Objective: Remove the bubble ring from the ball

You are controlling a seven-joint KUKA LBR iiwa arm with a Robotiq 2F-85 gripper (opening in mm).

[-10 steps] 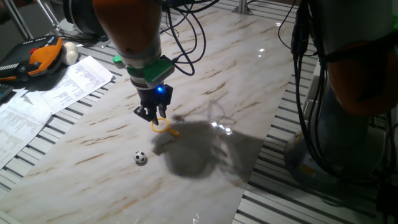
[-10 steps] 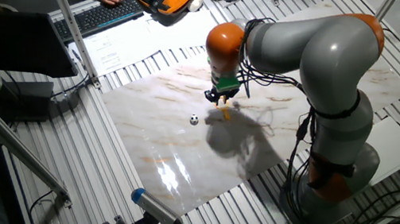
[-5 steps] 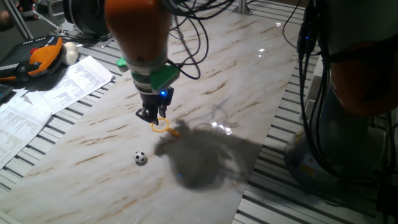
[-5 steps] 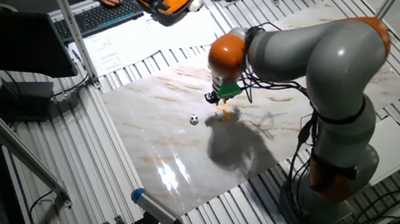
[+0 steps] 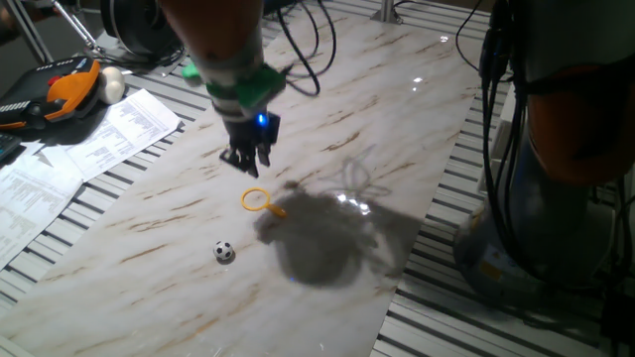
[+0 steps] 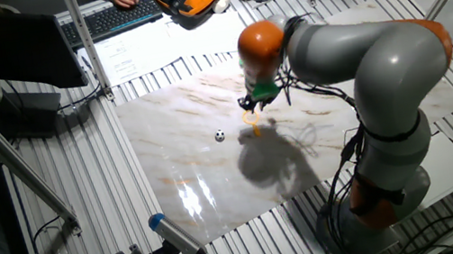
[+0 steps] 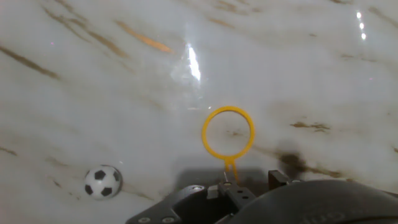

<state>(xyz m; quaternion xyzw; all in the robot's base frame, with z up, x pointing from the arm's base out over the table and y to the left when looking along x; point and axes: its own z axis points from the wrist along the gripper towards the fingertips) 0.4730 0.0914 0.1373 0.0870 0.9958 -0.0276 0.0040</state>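
The yellow ring point(image 5: 256, 200) lies flat on the marble tabletop point(image 5: 397, 129). It is a thin loop with a short handle. In the hand view the ring point(image 7: 228, 132) is empty inside, and only the marble shows through it.

The little black and white ball point(image 5: 224, 252) sits on the tabletop too. It is apart from the ring, a bit nearer the camera in one fixed view. In the hand view the ball point(image 7: 102, 182) is down in the left corner, off to the side of the ring. So the ring is off the ball.

The hand point(image 5: 245, 159) hangs in the air above the ring and does not touch it. It holds nothing. Its fingers look close together, but I cannot tell for sure if they are shut. A small blue light glows just above them.

In the other fixed view the hand point(image 6: 251, 103) is over the ring point(image 6: 252, 118), and the ball point(image 6: 220, 134) is to the side.

Some papers point(image 5: 69, 159) lie off the marble, and an orange and black device point(image 5: 55, 91) is beside them.
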